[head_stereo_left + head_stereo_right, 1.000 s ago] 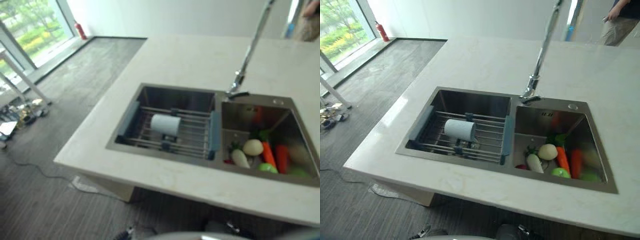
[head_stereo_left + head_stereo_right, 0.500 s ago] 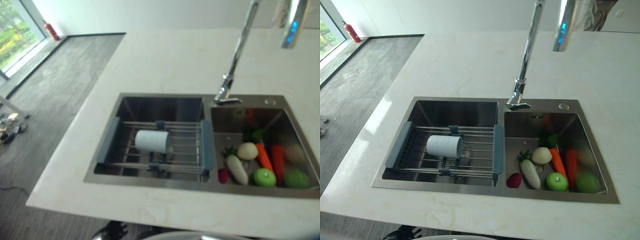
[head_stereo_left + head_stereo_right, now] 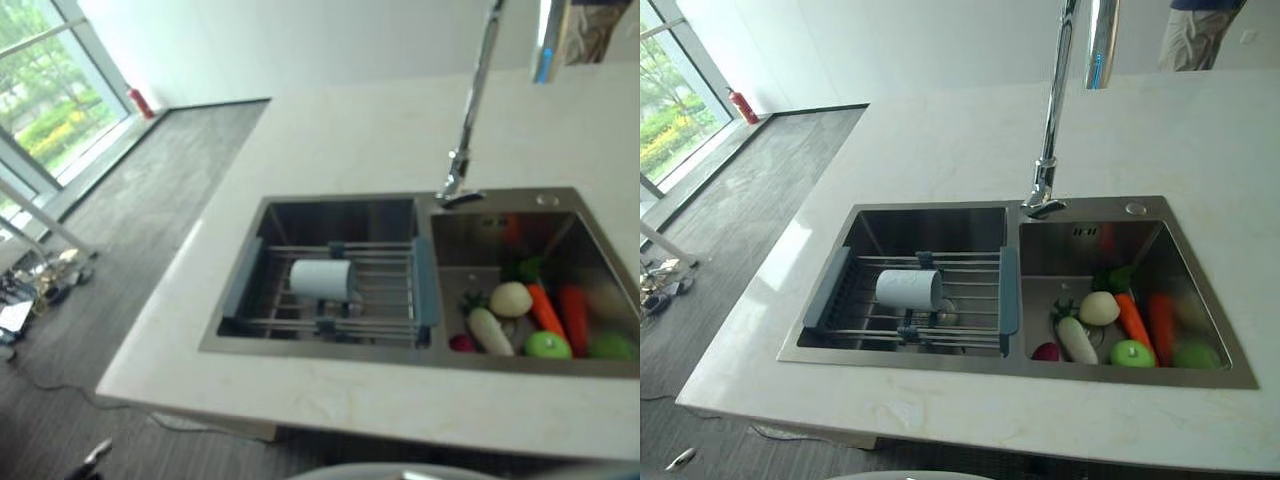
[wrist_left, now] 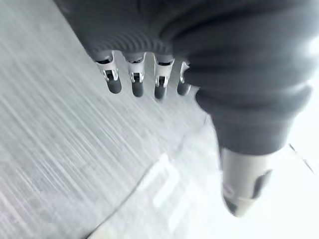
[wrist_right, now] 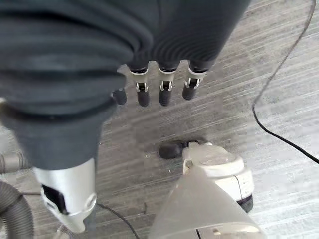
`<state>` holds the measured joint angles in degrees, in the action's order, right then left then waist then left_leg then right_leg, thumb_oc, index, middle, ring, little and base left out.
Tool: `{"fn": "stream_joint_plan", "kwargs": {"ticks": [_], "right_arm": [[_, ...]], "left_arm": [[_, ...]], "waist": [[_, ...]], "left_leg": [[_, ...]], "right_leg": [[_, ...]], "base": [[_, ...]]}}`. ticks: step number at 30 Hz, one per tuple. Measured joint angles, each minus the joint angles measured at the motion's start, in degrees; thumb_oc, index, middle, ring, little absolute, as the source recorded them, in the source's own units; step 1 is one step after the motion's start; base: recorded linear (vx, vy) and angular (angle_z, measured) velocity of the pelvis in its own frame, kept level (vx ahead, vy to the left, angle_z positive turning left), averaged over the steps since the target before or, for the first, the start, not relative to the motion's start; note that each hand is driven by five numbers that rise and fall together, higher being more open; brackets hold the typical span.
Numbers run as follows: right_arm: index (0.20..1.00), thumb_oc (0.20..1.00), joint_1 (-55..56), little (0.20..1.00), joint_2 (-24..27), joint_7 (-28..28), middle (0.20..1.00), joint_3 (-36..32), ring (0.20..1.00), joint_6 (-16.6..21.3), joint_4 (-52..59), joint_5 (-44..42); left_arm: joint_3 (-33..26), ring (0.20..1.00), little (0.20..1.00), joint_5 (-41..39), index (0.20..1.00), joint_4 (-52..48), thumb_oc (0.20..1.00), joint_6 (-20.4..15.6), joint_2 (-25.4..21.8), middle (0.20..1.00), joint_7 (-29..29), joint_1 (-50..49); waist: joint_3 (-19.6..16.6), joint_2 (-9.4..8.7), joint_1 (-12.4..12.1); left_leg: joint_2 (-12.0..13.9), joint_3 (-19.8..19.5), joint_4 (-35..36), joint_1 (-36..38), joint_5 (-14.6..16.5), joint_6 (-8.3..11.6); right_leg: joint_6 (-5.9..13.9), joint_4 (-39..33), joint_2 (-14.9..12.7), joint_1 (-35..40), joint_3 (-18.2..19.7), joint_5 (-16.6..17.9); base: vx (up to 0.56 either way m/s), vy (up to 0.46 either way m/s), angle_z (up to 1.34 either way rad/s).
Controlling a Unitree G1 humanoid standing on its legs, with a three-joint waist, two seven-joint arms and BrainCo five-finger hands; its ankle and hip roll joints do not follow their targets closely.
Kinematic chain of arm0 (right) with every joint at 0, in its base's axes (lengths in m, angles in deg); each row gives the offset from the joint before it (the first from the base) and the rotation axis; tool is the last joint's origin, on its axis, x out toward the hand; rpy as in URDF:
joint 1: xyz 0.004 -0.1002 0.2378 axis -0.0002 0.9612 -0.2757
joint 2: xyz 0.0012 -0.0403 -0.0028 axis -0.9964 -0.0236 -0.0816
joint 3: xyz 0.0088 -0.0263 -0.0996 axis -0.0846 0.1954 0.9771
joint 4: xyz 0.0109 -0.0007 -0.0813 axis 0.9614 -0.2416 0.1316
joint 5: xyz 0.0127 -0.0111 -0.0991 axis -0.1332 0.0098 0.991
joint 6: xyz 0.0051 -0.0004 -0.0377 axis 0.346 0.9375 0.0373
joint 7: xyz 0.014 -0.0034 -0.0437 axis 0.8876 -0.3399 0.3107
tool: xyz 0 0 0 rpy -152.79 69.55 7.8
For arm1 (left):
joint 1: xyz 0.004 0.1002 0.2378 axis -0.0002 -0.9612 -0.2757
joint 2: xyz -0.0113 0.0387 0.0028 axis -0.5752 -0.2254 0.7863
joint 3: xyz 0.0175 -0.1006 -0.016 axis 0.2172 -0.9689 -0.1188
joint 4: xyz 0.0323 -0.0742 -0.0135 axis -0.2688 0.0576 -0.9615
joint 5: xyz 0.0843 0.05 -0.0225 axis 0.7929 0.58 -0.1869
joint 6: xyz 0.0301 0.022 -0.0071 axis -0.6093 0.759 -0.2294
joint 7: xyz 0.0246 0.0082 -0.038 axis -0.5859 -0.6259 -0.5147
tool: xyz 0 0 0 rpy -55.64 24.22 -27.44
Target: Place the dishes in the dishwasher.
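Note:
A white cup (image 3: 908,289) lies on its side on a wire rack (image 3: 958,325) with blue-grey ends, set across the left basin of a steel double sink (image 3: 940,213). The same cup (image 3: 322,279) shows in the left eye view. My left hand (image 4: 135,82) is swinging up and forward over the grey floor, fingers straight and holding nothing. My right hand (image 5: 165,90) hangs over the floor, with relaxed fingers and nothing in it. Both hands are far from the sink.
The right basin holds vegetables: a carrot (image 3: 1132,318), a white radish (image 3: 1076,340), a green apple (image 3: 1131,352). A tall chrome faucet (image 3: 1051,130) stands behind the sink. The pale countertop (image 3: 940,130) surrounds it. A person (image 3: 1195,32) stands at the far right.
The camera has shifted, so the sink sits differently in the picture. The cup, rack and vegetables have stayed where they were.

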<state>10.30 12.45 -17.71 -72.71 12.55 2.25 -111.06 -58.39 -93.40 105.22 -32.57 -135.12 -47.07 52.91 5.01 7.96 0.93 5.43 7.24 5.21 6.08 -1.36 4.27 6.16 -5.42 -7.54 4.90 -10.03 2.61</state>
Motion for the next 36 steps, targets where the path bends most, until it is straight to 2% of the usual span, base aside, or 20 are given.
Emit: {"fn": "stream_joint_plan", "kwargs": {"ticks": [2, 4, 5, 7, 8, 9, 13, 15, 17, 18, 20, 21, 25, 28, 31, 33, 36], "right_arm": [[1.0, 1.0, -0.3, 1.0, 0.6, 0.0, 1.0, 0.1, 1.0, 0.0, 0.0, 0.0], [1.0, 1.0, 0.2, 1.0, 1.3, 0.1, 1.0, 1.9, 1.0, -0.4, 0.8, -0.1], [1.0, 1.0, 0.5, 1.0, 1.4, 0.1, 1.0, 2.3, 1.0, -0.6, 0.8, -0.2], [1.0, 1.0, 0.7, 1.0, 1.3, 0.4, 1.0, 2.3, 1.0, -1.5, 0.7, -0.9], [1.0, 1.0, 1.3, 1.0, 0.2, 0.9, 1.0, 2.5, 1.0, -1.5, 0.8, -2.6], [1.0, 1.0, 2.0, 1.0, -1.4, 1.2, 1.0, 3.9, 1.0, -1.5, 1.1, -4.3], [1.0, 1.0, 2.2, 1.0, -2.3, 1.2, 1.0, 4.5, 1.0, -1.5, 2.0, -5.3], [1.0, 1.0, 2.8, 1.0, -3.4, 1.2, 1.0, 4.4, 1.0, -1.5, 2.0, -5.3], [1.0, 1.0, 4.0, 1.0, -5.7, 0.6, 1.0, 2.9, 1.0, -1.7, 2.5, -6.4], [1.0, 1.0, 3.7, 1.0, -6.3, 0.4, 1.0, 2.1, 1.0, -1.8, 2.4, -6.4], [1.0, 1.0, 3.6, 1.0, -6.5, -0.7, 1.0, 1.7, 1.0, -2.4, 2.3, -6.5], [1.0, 1.0, 3.8, 1.0, -6.4, -1.0, 1.0, 1.4, 1.0, -2.4, 2.0, -6.6], [1.0, 1.0, 4.1, 1.0, -5.7, -1.6, 1.0, -0.4, 1.0, -2.5, 0.8, -7.6], [1.0, 1.0, 4.1, 1.0, -5.4, -1.7, 1.0, -0.4, 1.0, -2.5, 0.8, -7.5], [1.0, 1.0, 4.3, 1.0, -5.2, -1.8, 1.0, -0.1, 1.0, -2.5, 0.9, -7.5], [1.0, 1.0, 4.3, 1.0, -4.4, -2.4, 1.0, 0.1, 1.0, -2.5, 1.8, -7.5], [1.0, 1.0, 3.9, 1.0, -2.1, -2.9, 1.0, 0.0, 1.0, -2.4, 2.5, -7.5]], "left_arm": [[-1.6, 1.0, 1.0, 3.5, 1.0, 0.6, 1.0, 0.5, -5.5, 1.0, -1.7, 0.6], [-2.6, 1.0, 1.0, 6.9, 1.0, -1.1, 1.0, -1.0, -16.4, 1.0, -3.5, 1.9], [-2.5, 1.0, 1.0, 8.1, 1.0, -4.6, 1.0, -2.0, -20.6, 1.0, -4.6, 2.3], [-2.1, 1.0, 1.0, 10.4, 1.0, -14.7, 1.0, -5.7, -25.3, 1.0, -6.8, 2.9], [-1.9, 1.0, 1.0, 12.9, 1.0, -26.5, 1.0, -5.9, -25.8, 1.0, -7.5, 7.1], [2.6, 1.0, 1.0, 15.3, 1.0, -39.0, 1.0, -6.3, -25.9, 1.0, -8.5, 12.6], [15.0, 1.0, 1.0, 16.3, 1.0, -57.0, 1.0, -10.5, -27.4, 1.0, -7.3, 20.8], [21.2, 1.0, 1.0, 16.3, 1.0, -67.7, 1.0, -13.3, -27.4, 1.0, -4.6, 24.8], [27.7, 1.0, 1.0, 15.9, 1.0, -84.1, 1.0, -14.4, -18.6, 1.0, 4.7, 27.3], [28.7, 1.0, 1.0, 15.9, 1.0, -86.1, 1.0, -14.5, -16.3, 1.0, 6.9, 27.2], [30.3, 1.0, 1.0, 16.8, 1.0, -86.3, 1.0, -14.4, -13.6, 1.0, 11.2, 27.2], [30.6, 1.0, 1.0, 18.1, 1.0, -85.0, 1.0, -14.3, -12.3, 1.0, 12.1, 27.3], [38.8, 1.0, 1.0, 23.6, 1.0, -79.3, 1.0, -13.1, -12.0, 1.0, 18.7, 29.7], [43.0, 1.0, 1.0, 26.1, 1.0, -73.6, 1.0, -12.4, -11.5, 1.0, 20.9, 30.2], [47.1, 1.0, 1.0, 30.7, 1.0, -66.6, 1.0, -13.6, -12.0, 1.0, 23.0, 32.1], [50.1, 1.0, 1.0, 33.3, 1.0, -66.7, 1.0, -16.2, -14.1, 1.0, 25.0, 33.5], [51.5, 1.0, 1.0, 34.7, 1.0, -66.8, 1.0, -17.9, -14.9, 1.0, 27.2, 35.6]], "waist": [[-0.2, 0.99, -0.8], [-0.3, 1.08, -1.6], [-0.5, 0.79, -2.1], [-0.7, 1.15, -3.0], [-0.6, 1.04, -3.4], [-0.7, 0.25, -3.4], [-0.7, -2.02, -1.2], [-0.7, -4.06, -0.4], [-0.6, -5.65, 0.7], [-0.4, -5.75, 1.3], [-0.1, -5.31, 3.3], [0.1, -4.87, 3.3], [0.9, -4.03, 3.8], [1.9, -3.47, 5.3], [3.1, -2.44, 6.0], [5.0, -1.78, 6.4], [6.1, -0.87, 6.4]], "left_leg": [[0.0, -0.1, 0.0, 0.0, 0.0, 0.03], [0.3, -0.2, 0.3, -0.2, -0.1, 0.23], [0.3, -0.4, 0.3, -0.3, -0.1, 0.26], [0.1, -0.6, 0.4, -1.0, -0.2, 0.39], [0.0, -1.5, 0.4, -1.0, -0.4, 0.72], [0.3, -2.2, 0.4, -1.1, -0.7, 1.15], [0.5, -1.8, 0.4, -1.4, -0.7, 1.22], [0.5, -1.4, 0.4, -1.5, -1.0, 0.87], [0.4, -0.1, 0.0, -0.9, -0.9, 0.59], [0.4, -0.1, 0.0, -1.0, -0.9, 0.58], [0.6, 0.2, 0.0, -0.8, -0.9, 0.63], [0.7, 0.5, 0.0, -0.7, -0.8, 0.67], [1.1, 2.4, 0.3, -0.6, -0.7, 0.78], [1.1, 3.6, 0.4, -0.5, -0.5, 0.88], [0.7, 4.8, 0.4, -1.2, -0.5, 0.7], [0.5, 5.8, 0.3, -1.1, -0.5, 0.61], [0.5, 5.8, 0.4, -1.1, -0.5, 0.52]], "right_leg": [[0.01, 0.0, 0.0, 0.0, -0.1, 0.0], [0.03, 0.0, 0.2, 0.1, -0.2, -0.3], [0.07, 0.0, 0.2, 0.1, -0.3, -0.3], [0.26, 0.0, 0.0, -0.3, -0.4, -0.3], [0.36, 0.0, 0.0, 0.0, -1.2, 0.1], [0.49, 0.0, 0.3, 0.2, -1.9, -0.2], [0.34, 0.0, 0.4, -0.4, -1.4, 0.1], [0.13, 0.0, 0.5, -0.4, -1.0, 0.3], [-0.1, 0.0, 0.4, -0.4, 0.0, 0.7], [-0.09, 0.1, 0.4, -0.5, 0.0, 0.7], [-0.1, 0.3, 0.7, -0.8, 0.6, 0.7], [-0.12, 0.3, 0.8, -0.8, 1.0, 0.8], [0.09, 0.0, 1.3, -2.4, 3.0, 0.9], [0.26, 0.0, 1.3, -3.0, 4.5, 1.2], [0.53, 0.0, 1.0, -4.3, 5.5, 1.9], [-0.15, 0.0, 0.9, -4.5, 6.3, 2.8], [-0.01, 0.0, 0.9, -4.4, 6.3, 2.8]], "base": [[0.0, 0.0, 0.0], [-0.03, -0.055, 0.07], [-0.03, -0.071, 0.07], [-0.02, -0.126, 0.1], [0.0, -0.17, 0.3], [0.0, -0.144, 0.19], [0.02, -0.059, -0.05], [0.08, -0.071, -0.14], [0.09, -0.07, -0.2], [0.04, -0.035, -0.12], [0.04, -0.049, -0.13], [0.04, -0.058, -0.21], [0.04, -0.031, -0.25], [0.02, 0.011, -0.26], [0.01, 0.021, -0.2], [0.02, 0.028, -0.19], [0.05, 0.038, -0.03]]}}
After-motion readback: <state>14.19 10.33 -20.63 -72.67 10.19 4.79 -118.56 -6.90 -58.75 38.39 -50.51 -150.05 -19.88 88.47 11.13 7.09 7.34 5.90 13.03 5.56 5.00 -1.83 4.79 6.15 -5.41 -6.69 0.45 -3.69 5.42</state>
